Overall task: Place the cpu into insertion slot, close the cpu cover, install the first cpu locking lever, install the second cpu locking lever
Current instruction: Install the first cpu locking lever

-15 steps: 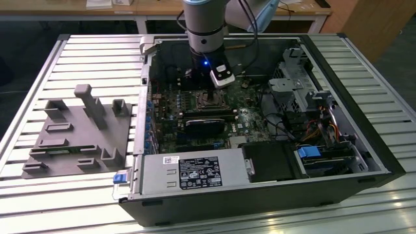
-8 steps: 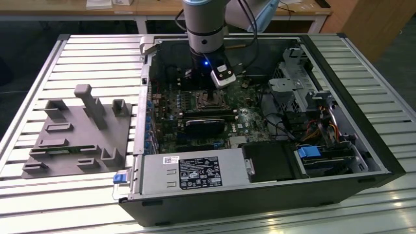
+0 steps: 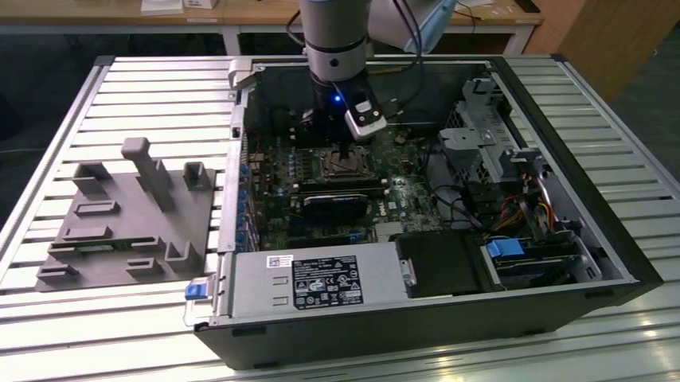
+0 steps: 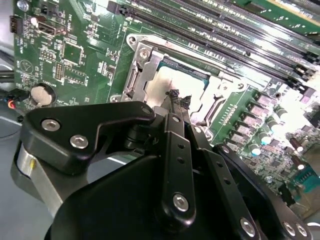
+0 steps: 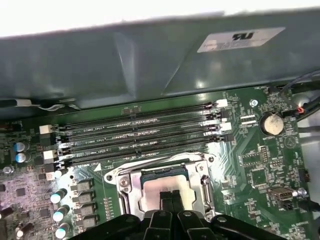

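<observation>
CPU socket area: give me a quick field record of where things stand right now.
cpu: seated in the insertion slot, silver top showing
cpu cover: down around the chip, framing it
gripper: fingertips together, right over the chip's top; contact unclear
holding: nothing visible between the fingertips
memory slots: four empty rows beside the socket
computer case: lying open on the slatted table

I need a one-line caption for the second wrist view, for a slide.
Gripper with fingertips close together over the cpu, which sits in the insertion slot on the green motherboard.
</observation>
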`<state>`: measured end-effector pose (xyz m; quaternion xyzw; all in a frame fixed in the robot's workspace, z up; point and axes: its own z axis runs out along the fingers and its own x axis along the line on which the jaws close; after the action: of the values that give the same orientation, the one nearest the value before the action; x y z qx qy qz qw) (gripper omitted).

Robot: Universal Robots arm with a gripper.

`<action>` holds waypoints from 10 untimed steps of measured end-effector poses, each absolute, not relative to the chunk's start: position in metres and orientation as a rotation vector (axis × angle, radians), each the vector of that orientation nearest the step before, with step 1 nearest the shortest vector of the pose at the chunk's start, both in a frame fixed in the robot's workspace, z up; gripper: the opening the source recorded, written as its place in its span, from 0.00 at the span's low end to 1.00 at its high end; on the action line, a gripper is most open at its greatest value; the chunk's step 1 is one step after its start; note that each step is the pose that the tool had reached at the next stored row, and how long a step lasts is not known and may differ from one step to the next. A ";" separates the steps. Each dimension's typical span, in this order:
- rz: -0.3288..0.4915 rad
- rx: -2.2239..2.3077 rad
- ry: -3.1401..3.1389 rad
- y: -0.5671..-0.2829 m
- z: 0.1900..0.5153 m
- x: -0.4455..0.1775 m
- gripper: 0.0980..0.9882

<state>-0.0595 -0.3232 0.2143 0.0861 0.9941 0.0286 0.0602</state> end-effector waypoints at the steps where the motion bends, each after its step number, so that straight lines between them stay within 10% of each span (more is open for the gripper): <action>1: 0.086 0.261 3.009 -0.323 0.216 -0.060 0.01; 10: 0.086 0.263 3.008 -0.323 0.234 -0.059 0.01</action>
<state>-0.0589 -0.3232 0.2344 0.0868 0.9940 0.0286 0.0602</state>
